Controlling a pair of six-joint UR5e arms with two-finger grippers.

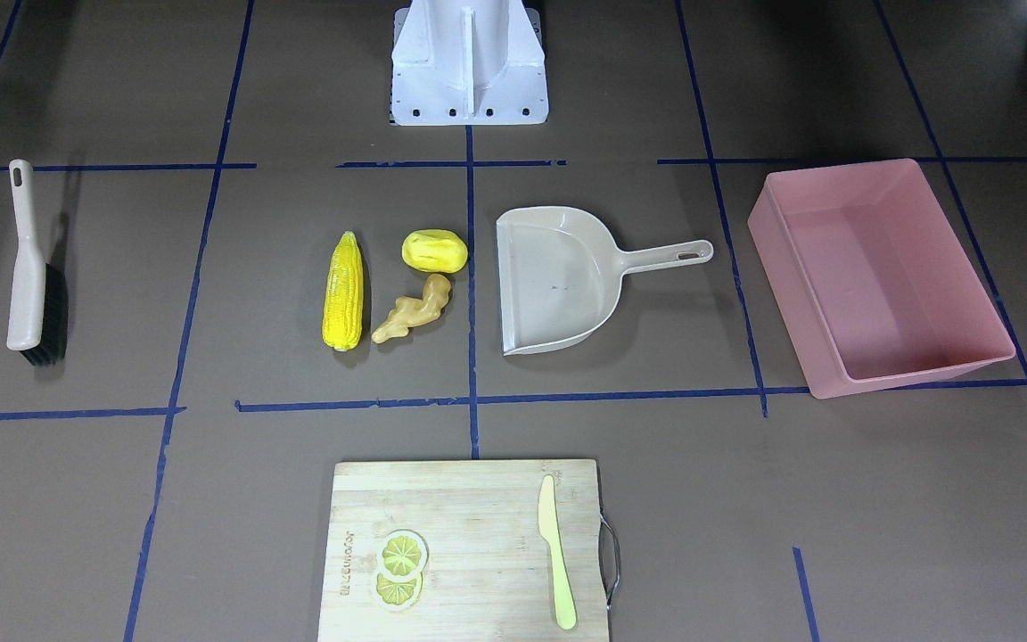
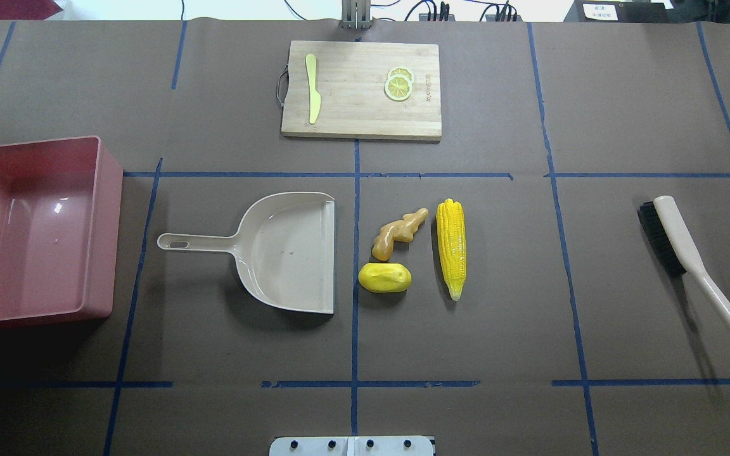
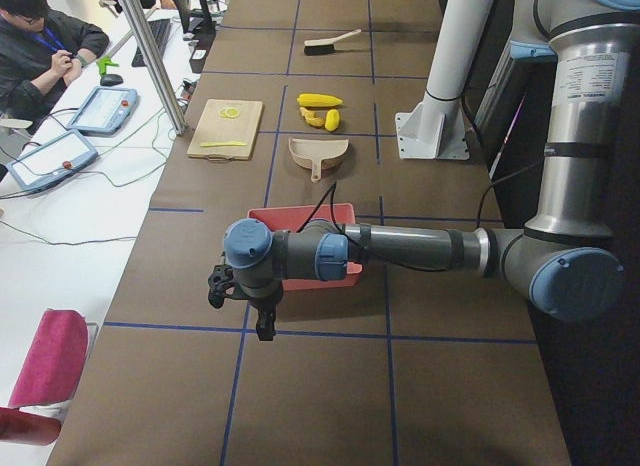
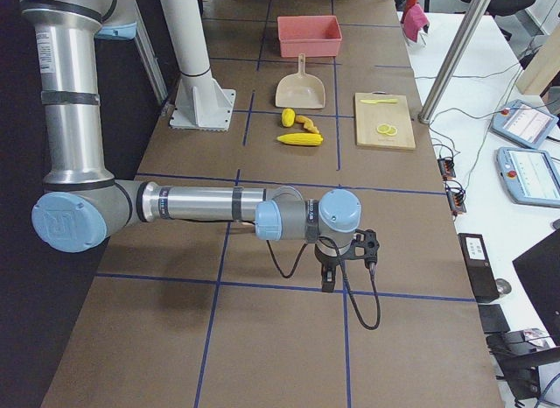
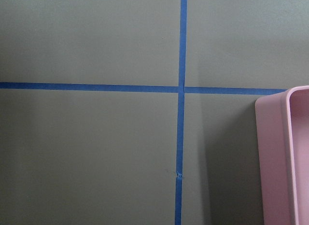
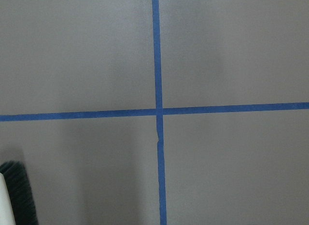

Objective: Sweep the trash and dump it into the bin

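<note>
Unreadable brand stamp (image 1: 349, 563) on cutting board (image 1: 478, 517)

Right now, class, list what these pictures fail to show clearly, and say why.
Left gripper: exterior left view only, small and dark; open or shut unclear.
Right gripper: likewise, exterior right view only.
Pink bin: left wrist view, cut off by the right edge.
Brush: right wrist view, cut off by the bottom-left corner.
</note>
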